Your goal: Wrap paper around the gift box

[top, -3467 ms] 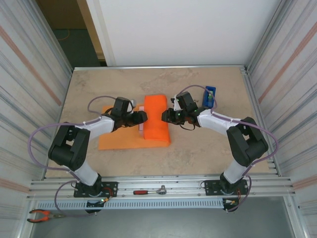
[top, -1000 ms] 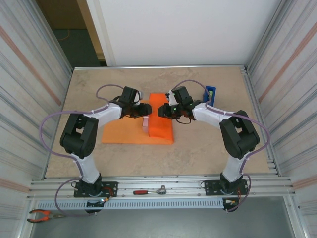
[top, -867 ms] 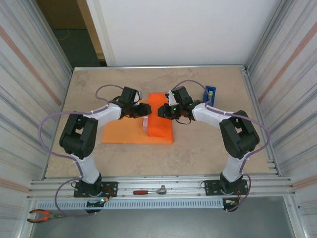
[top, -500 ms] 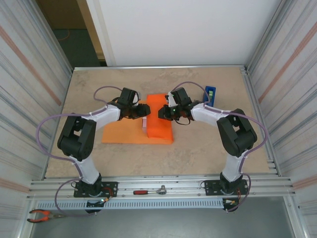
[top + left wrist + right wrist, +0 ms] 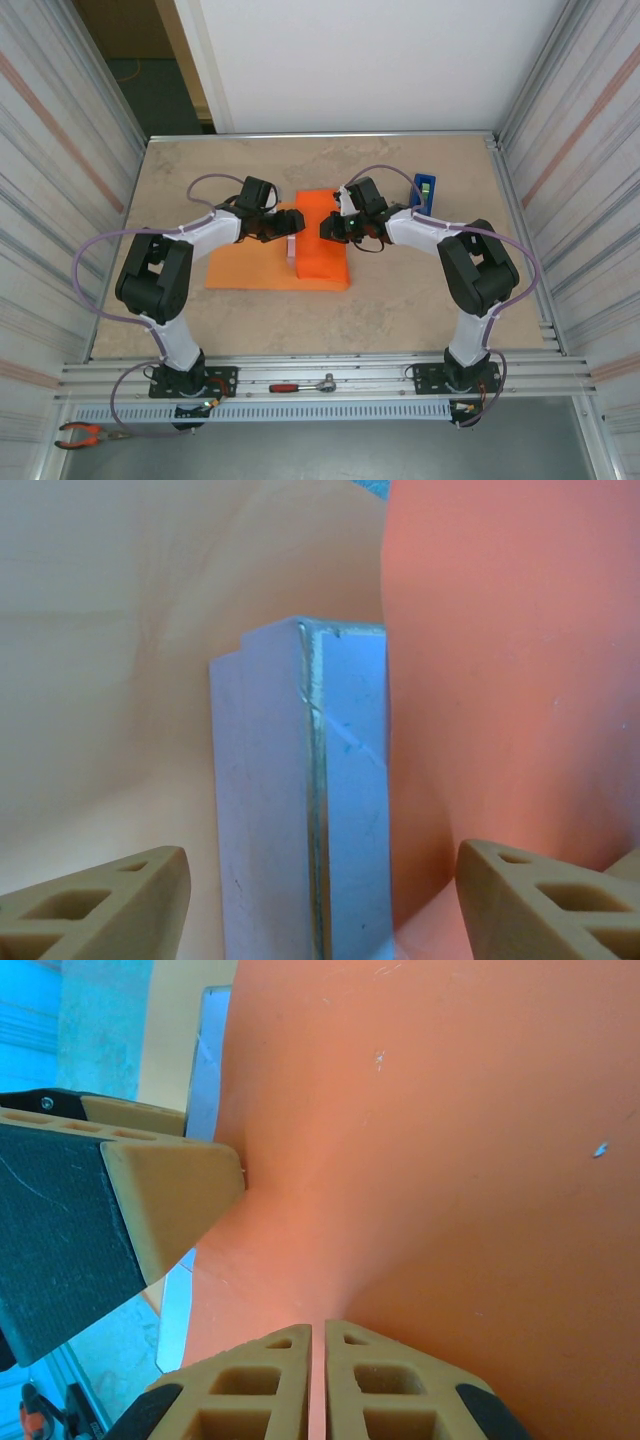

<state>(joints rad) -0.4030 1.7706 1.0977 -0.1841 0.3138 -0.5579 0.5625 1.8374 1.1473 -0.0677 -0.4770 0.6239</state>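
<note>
Lying mid worktop (image 5: pixel 400 310) half under the folded paper (image 5: pixel 322 250), box (image 5: pixel 291 248) edge bare from 12 to 6, just at 3 o'clock of the wide-open, empty left jaws, with right jaws across it pinched shut on the paper.

gift box (image 5: pixel 291 247): mostly under paper (image 5: pixel 325 262) | left wrist view: box base cropped
</note>
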